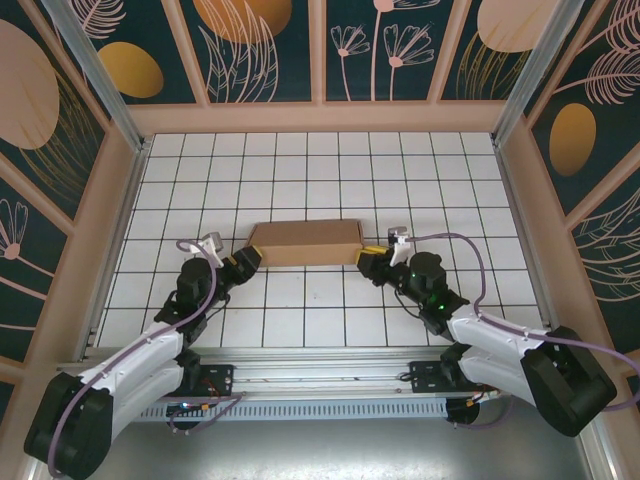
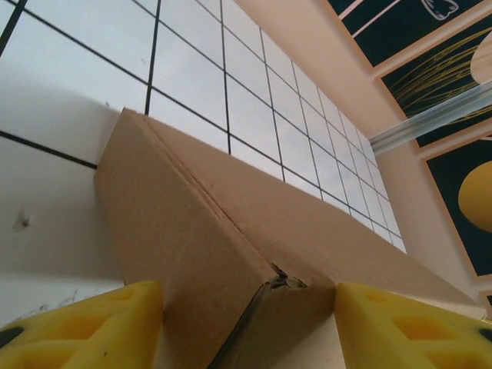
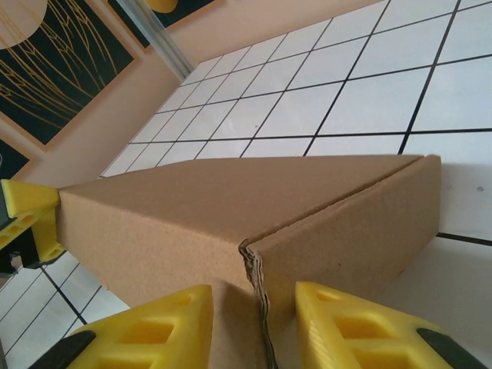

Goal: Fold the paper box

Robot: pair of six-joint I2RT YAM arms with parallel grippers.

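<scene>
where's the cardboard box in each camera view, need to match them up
Top external: the box lies mid-table, its long side running across the picture.
Left wrist: the box sits at centre, one end between the left fingers.
Right wrist: the box crosses the middle, a corner seam between the right fingers.
Shared landmark: the white tiled table with black grid lines.

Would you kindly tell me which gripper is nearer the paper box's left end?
Left. The left gripper straddles the near left corner of the paper box; the right gripper straddles its near right corner, at the opposite end.
</scene>
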